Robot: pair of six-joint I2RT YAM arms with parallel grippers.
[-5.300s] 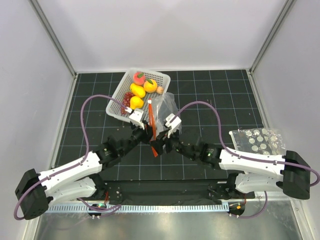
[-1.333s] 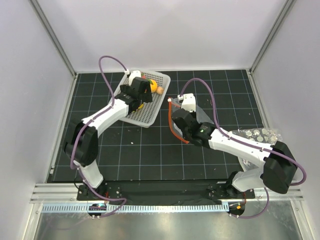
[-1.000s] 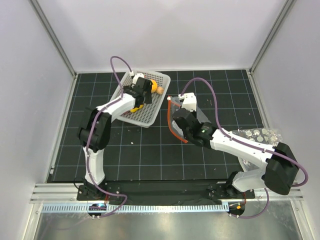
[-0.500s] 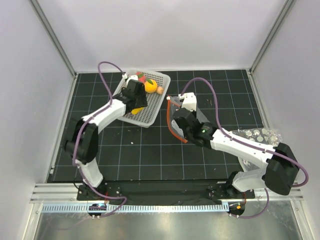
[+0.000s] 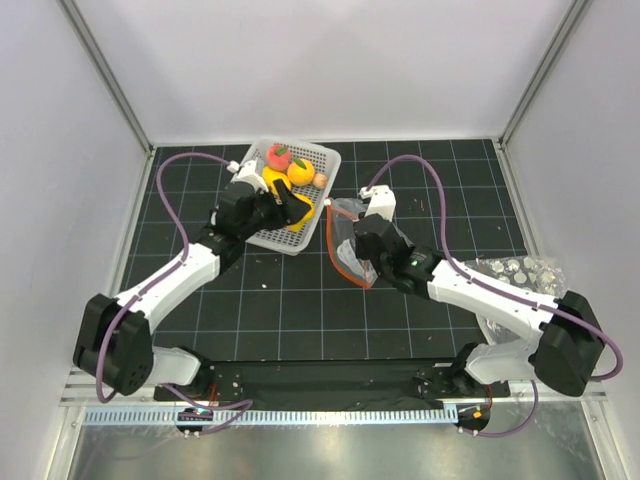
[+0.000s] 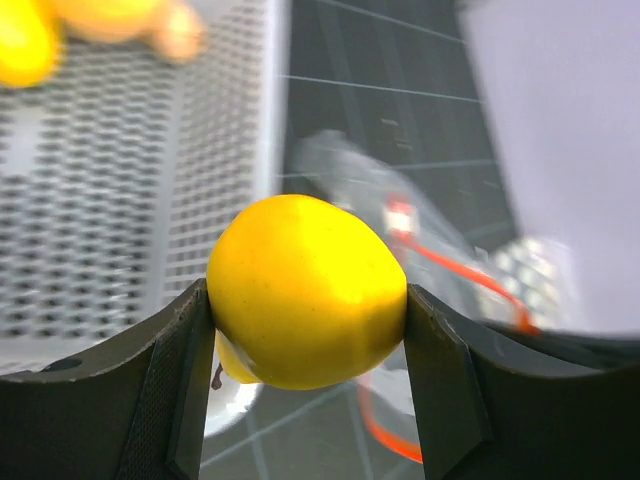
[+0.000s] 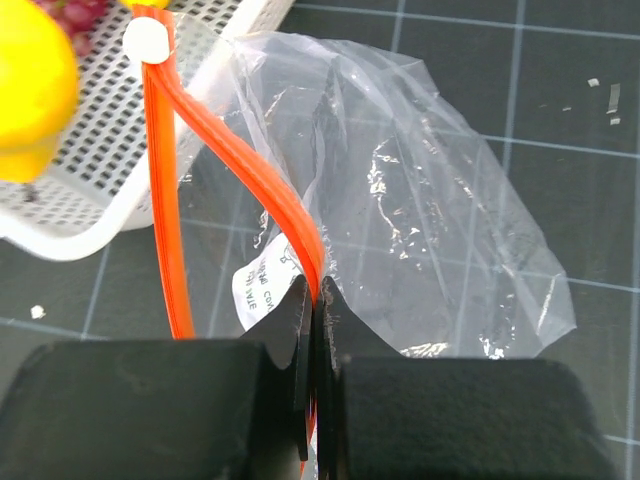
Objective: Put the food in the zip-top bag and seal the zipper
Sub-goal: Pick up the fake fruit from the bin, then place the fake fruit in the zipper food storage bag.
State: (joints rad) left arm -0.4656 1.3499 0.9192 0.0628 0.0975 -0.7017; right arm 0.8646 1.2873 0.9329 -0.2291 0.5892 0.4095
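Around your work, the white perforated plastic basket (image 5: 265,243) sits on the black gridded desk (image 5: 280,320), left of centre. Its far end holds a pink-red toy peach (image 5: 278,155), a yellow-orange fruit piece (image 5: 301,170) and a tiny peach-coloured ball (image 5: 320,180). Dark red grapes (image 7: 75,12) show at the edge of the right wrist view. A clear plastic sheet with white dots (image 5: 515,275) lies well apart at the right.

Your left jaws grip the yellow toy pear (image 6: 305,305) across its width, one finger on each side. It hangs over the basket's right side, just beside the bag's mouth, and the basket's rim lies between the two. You cannot tell which way the pear's long axis points.

The clear crinkly zip-top bag (image 7: 440,210) is held up off the desk, right of the basket. Its thin red-orange zipper strip (image 7: 165,180) runs roughly near to far along the bag's left edge, so the mouth faces the basket and the body spreads away to the right. Your right jaws are closed, pinching one strand of that strip. The other strand bows away from it, leaving the mouth parted.
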